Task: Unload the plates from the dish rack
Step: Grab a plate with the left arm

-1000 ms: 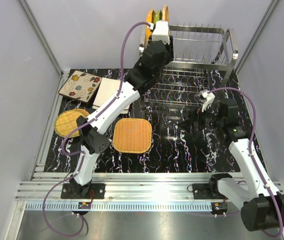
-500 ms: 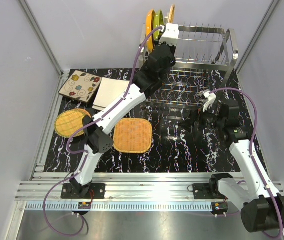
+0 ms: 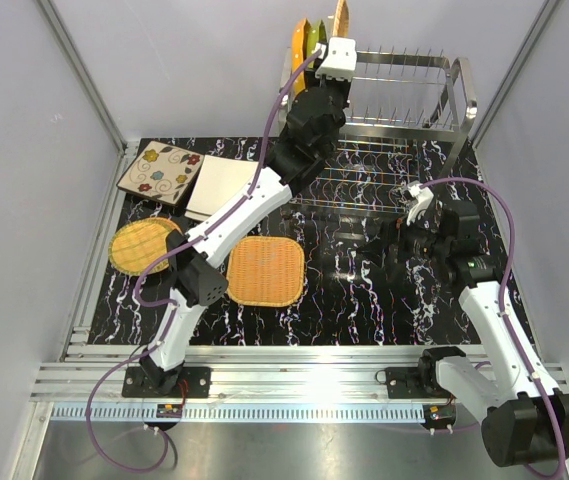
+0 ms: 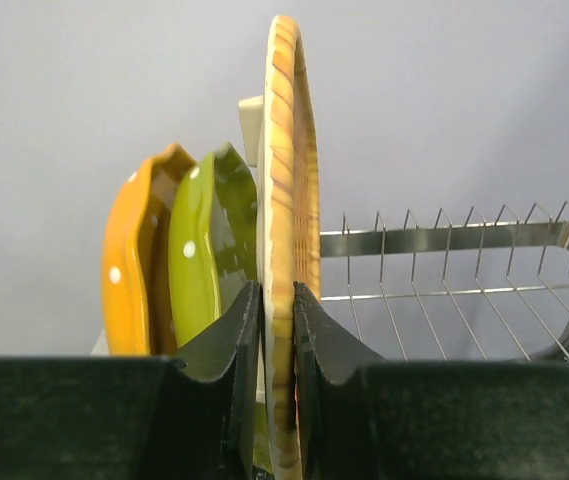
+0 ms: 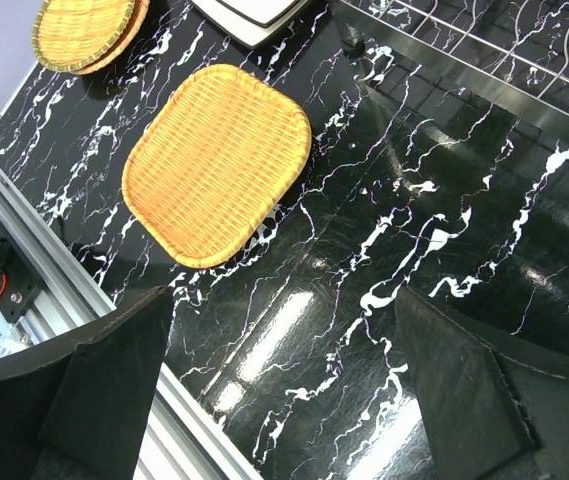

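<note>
In the left wrist view a round woven wicker plate (image 4: 289,150) stands on edge, and my left gripper (image 4: 276,330) is shut on its rim, both pads pressed flat against it. Just left of it stand a green plate (image 4: 199,250) and an orange dotted plate (image 4: 129,270). From above, my left gripper (image 3: 336,38) is at the top left end of the steel dish rack (image 3: 434,70), holding the wicker plate (image 3: 340,16). My right gripper (image 3: 389,240) hovers open over the black table (image 5: 364,240), with nothing between its fingers.
Several plates lie on the table's left half: a floral square one (image 3: 159,170), a white square one (image 3: 222,187), a round wicker one (image 3: 142,245) and a rounded-square wicker one (image 3: 265,271). The rack's lower wire tier (image 3: 349,185) lies in front of it.
My left arm has reached up to the rack's top left end and its jaws have closed on the wicker plate's rim. The right arm has barely moved.
</note>
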### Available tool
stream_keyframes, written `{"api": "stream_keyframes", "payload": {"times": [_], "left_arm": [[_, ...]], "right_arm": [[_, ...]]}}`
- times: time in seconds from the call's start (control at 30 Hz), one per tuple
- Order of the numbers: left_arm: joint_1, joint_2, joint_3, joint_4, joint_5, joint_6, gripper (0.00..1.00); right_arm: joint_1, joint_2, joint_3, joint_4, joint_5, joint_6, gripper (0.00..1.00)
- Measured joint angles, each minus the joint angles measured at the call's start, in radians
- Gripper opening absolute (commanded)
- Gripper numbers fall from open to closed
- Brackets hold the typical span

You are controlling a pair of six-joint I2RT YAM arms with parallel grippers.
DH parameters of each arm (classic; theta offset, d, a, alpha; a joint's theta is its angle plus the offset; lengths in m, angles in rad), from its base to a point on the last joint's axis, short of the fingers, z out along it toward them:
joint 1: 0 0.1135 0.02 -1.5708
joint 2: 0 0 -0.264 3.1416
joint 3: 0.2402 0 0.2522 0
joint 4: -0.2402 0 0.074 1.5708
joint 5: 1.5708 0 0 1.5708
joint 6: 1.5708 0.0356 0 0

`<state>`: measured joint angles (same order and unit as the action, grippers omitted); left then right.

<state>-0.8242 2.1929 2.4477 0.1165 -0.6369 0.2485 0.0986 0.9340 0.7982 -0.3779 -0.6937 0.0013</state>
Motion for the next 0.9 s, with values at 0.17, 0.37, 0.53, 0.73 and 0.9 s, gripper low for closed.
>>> {"api": "stream_keyframes", "payload": {"times": [0.17, 0.37, 0.53, 0.73, 0.9], "left_arm": [[0.001, 0.000, 0.010, 0.045, 0.006, 0.019, 0.00], [0.005, 0.000, 0.029, 0.099, 0.031, 0.029, 0.00], [0.008, 0.000, 0.032, 0.113, 0.039, 0.030, 0.00], [0.008, 0.000, 0.032, 0.121, 0.040, 0.030, 0.00], [0.008, 0.000, 0.032, 0.130, 0.040, 0.036, 0.00]], "right_arm": [[-0.001, 0.000, -0.001, 0.001, -0.006, 0.008, 1.00], [-0.002, 0.000, -0.008, 0.014, -0.007, 0.012, 1.00], [-0.003, 0.000, -0.008, 0.015, -0.007, 0.015, 1.00], [-0.006, 0.000, -0.015, 0.018, -0.008, 0.016, 1.00], [-0.007, 0.000, -0.016, 0.020, -0.008, 0.021, 1.00]]}}
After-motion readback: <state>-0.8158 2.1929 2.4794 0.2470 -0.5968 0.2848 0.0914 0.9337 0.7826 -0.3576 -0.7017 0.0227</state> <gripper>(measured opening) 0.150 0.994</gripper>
